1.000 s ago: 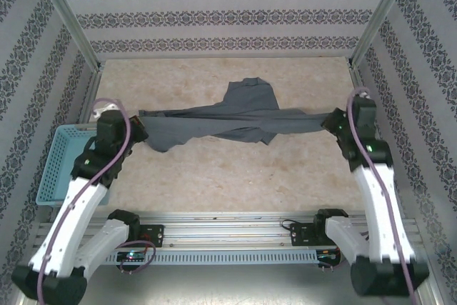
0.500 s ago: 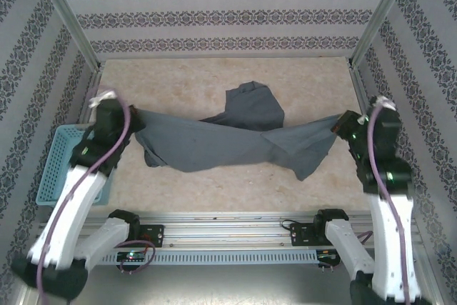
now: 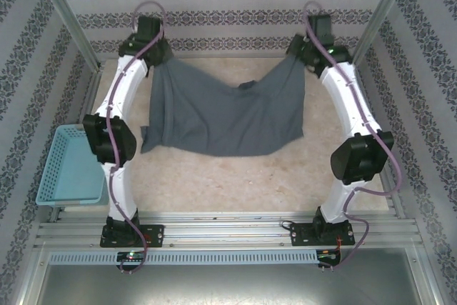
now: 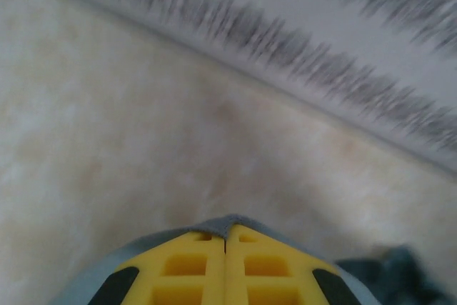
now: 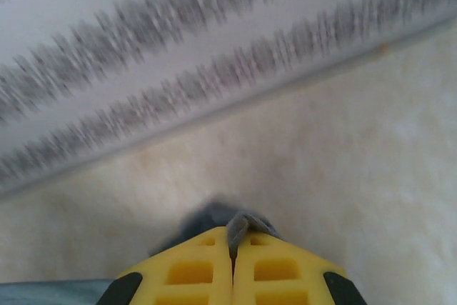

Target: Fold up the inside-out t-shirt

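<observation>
A: While both arms reach toward the far wall (image 3: 228, 33), log the grips. Left tool (image 3: 157, 55)?

B: Jaws fully closed, with a pinch of grey cloth between them. Left wrist view: yellow fingers (image 4: 187, 268) pressed together, fabric edge peeking out at the tips.

A: Right tool (image 3: 300, 56)?

B: Same. Clamped tight on a tuft of cloth, which pokes out past the fingertips (image 5: 265, 269) in the right wrist view.

A: Where is the t-shirt (image 3: 225, 116)?

B: Strung between the two tools, one upper corner in each. From the held edge it spreads away from the tools, back toward the arm bases, over the table (image 3: 235, 176). The held edge sags midway between the tools. Cannot tell how much of the lower part rests on the table.

A: Long axis?

B: Runs tool to tool, crosswise. The lower hem lies roughly parallel, on the base side of both tools.

A: Nearer arm?

B: Neither. Each has its own corner, and the middle of the cloth sits about even between them. A small flap juts out below the left tool, on its outer side.

A: Next move?

B: Judgement only: any lay-down or fold runs from the tools toward the bases, both tools travelling together. An uneven pace would skew the edge.

A: Basket (image 3: 68, 166)?

B: Well apart, outside the left arm. Not involved.
</observation>
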You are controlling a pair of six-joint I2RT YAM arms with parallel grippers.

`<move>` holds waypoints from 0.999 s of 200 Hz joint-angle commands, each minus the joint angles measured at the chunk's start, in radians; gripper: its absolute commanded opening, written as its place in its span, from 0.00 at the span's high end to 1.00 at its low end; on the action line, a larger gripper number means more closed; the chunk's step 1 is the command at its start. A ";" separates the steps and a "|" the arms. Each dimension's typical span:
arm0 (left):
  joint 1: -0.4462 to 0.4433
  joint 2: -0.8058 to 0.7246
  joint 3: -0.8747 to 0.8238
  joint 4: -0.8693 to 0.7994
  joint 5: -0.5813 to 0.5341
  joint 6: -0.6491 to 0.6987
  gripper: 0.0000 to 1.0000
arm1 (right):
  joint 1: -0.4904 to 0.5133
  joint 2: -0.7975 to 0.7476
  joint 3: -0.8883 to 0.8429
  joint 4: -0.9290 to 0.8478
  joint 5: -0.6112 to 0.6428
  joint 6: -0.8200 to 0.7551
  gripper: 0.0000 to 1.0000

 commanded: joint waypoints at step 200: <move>0.105 -1.204 -1.392 0.461 0.374 -0.025 1.00 | -0.109 -1.104 -0.663 -0.037 -0.036 -0.107 1.00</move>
